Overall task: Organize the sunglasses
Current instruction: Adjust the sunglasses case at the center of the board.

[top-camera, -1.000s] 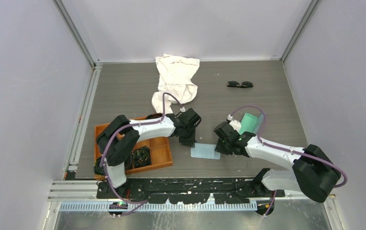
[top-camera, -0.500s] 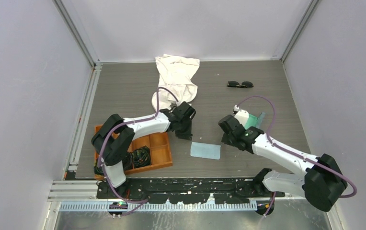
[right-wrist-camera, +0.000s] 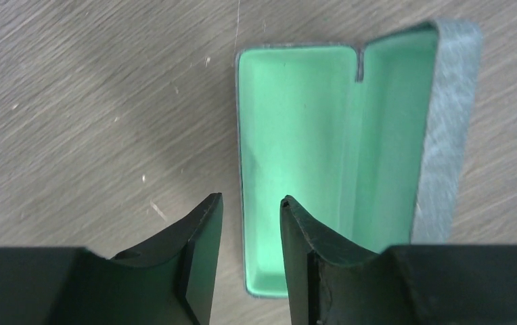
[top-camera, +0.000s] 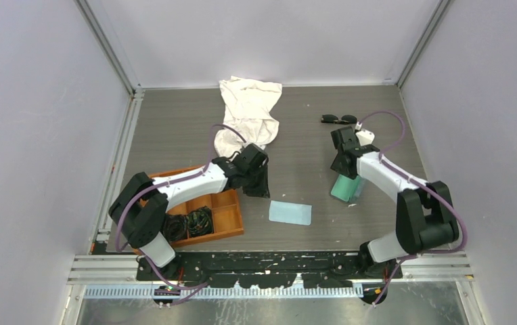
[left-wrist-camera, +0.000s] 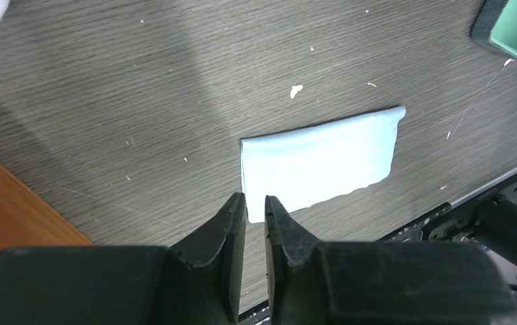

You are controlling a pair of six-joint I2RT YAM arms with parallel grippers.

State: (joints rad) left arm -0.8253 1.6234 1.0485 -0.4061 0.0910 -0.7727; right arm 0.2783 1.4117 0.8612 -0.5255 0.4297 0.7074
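Observation:
The black sunglasses (top-camera: 339, 119) lie folded at the far right of the table, with neither gripper touching them. My right gripper (top-camera: 343, 164) hangs between them and the open grey-blue case (top-camera: 346, 187). In the right wrist view its jaws (right-wrist-camera: 250, 198) are open and empty above the near-left edge of the mint-green lining (right-wrist-camera: 296, 156). My left gripper (top-camera: 260, 187) is left of the flat light-blue cloth (top-camera: 290, 212). Its fingers (left-wrist-camera: 256, 198) are parted by a narrow slit and hold nothing, just short of the cloth's (left-wrist-camera: 320, 159) corner.
A crumpled white cloth (top-camera: 249, 112) lies at the back centre. An orange compartment tray (top-camera: 223, 218) with black coiled bundles (top-camera: 199, 221) sits at the front left beside the left arm. The case's corner (left-wrist-camera: 513, 27) shows at the top right of the left wrist view.
My right arm swung from beside the light-blue cloth to the far right, over the case, and its jaws widened. My left gripper rose beside the cloth and opened slightly.

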